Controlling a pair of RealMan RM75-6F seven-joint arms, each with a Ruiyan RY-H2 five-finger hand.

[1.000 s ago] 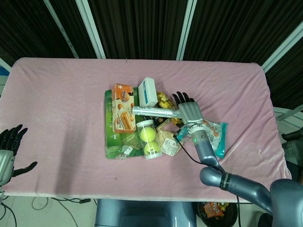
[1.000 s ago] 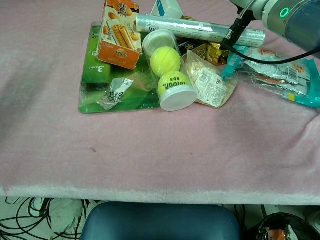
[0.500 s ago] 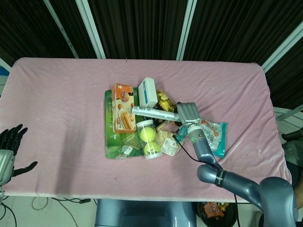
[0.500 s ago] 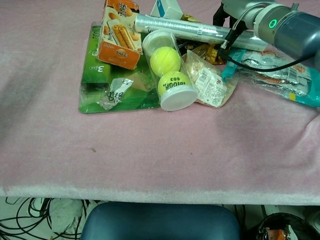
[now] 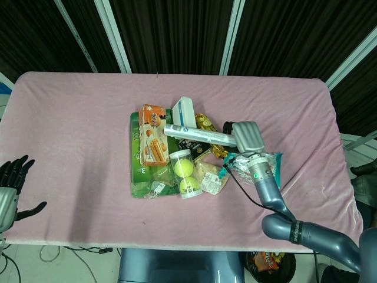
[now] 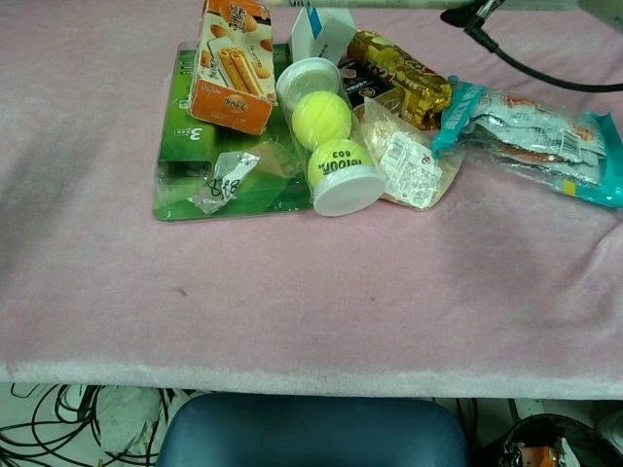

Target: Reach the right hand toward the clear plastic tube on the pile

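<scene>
The clear plastic tube [image 5: 197,135], long and silvery with a white label, lies slanted above the pile in the head view. My right hand [image 5: 249,136] grips its right end, fingers curled over it. In the chest view only a thin strip of the tube [image 6: 389,3] shows at the top edge, and the right hand is out of frame there. My left hand [image 5: 12,184] hangs open at the lower left, at the table's left edge, far from the pile.
The pile holds a tennis-ball canister [image 6: 326,136], an orange biscuit box [image 6: 231,63], a flat green pack [image 6: 185,165], a white box [image 6: 321,27], gold wrappers [image 6: 399,78] and a teal snack bag [image 6: 545,136]. A pink cloth [image 5: 76,118] covers the table.
The right hand's fingers closed around the tube's right end, and it has lifted the tube off the pile; in the chest view the tube rose to the top edge. The left hand stayed put.
</scene>
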